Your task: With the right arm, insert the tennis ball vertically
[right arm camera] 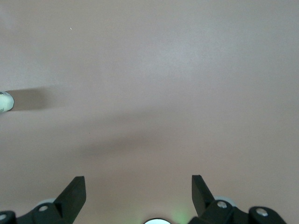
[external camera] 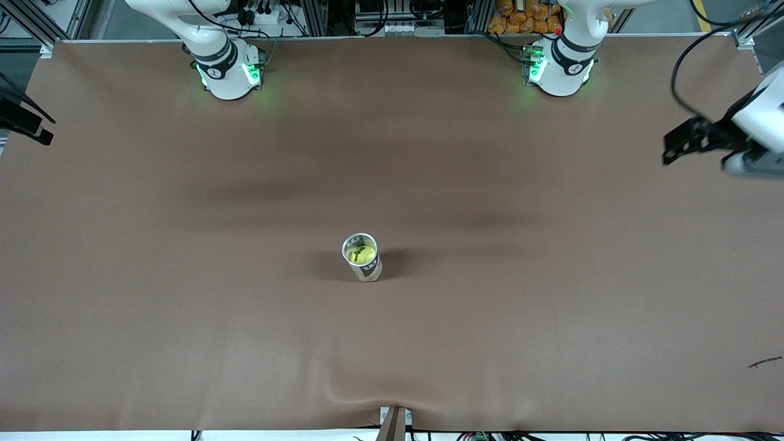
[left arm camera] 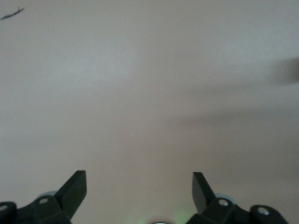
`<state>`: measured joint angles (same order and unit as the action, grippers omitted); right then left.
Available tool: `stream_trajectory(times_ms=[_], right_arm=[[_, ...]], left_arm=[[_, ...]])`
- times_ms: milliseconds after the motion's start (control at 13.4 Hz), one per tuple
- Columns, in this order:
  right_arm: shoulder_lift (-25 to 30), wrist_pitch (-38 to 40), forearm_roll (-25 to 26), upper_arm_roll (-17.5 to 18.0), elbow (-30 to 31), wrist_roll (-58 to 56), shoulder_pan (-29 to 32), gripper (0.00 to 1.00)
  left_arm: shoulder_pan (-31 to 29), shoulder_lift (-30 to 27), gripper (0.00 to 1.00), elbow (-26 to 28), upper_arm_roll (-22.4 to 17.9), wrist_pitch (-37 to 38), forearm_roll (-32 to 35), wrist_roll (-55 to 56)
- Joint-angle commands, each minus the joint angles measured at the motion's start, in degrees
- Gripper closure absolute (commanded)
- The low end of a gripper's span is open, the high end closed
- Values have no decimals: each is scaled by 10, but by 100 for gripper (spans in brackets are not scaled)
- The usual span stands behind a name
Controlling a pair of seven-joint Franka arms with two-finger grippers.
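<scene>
Item: tennis ball (external camera: 360,253), yellow-green, lying inside an upright clear can (external camera: 364,260) with its mouth open upward. The can stands near the middle of the brown table (external camera: 184,275), somewhat closer to the front-camera edge than to the edge where the arm bases stand. Only the front view shows the ball; the right wrist view catches just a sliver of the can (right arm camera: 4,101) at the frame's margin, with its shadow on the cloth.

Item: right gripper (right arm camera: 138,192). Fingers spread wide apart, nothing between them, over bare table. In the front view only a dark part at the table's right-arm end (external camera: 24,119) shows.

Item: left gripper (left arm camera: 139,191). Fingers likewise wide apart and empty, over bare table. The front view shows it side-on (external camera: 689,139), in the air over the table's left-arm end.

Item: small dark scrap (external camera: 765,362) on the table near the front-camera corner at the left arm's end; also seen in the left wrist view (left arm camera: 11,14).
</scene>
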<state>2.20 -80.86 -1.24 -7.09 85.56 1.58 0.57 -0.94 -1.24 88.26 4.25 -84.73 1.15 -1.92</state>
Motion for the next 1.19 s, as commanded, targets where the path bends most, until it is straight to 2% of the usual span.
stream_trajectory(times_ms=[0,149,373,1120], right_arm=[[-6,7,4,3,-14,-2,0,0],[-6,7,4,3,-13,-2,0,0],[-6,8,4,3,-13,-2,0,0],[-7,8,4,4,-13,-2,-4,0]], left_arm=[[-6,-105,0,108,-1,-4,-9,28],[0,-131,0,122,-1,-3,-9,39],[21,-132,0,121,1,-3,-9,90],[29,-96,0,75,-14,10,-4,93]])
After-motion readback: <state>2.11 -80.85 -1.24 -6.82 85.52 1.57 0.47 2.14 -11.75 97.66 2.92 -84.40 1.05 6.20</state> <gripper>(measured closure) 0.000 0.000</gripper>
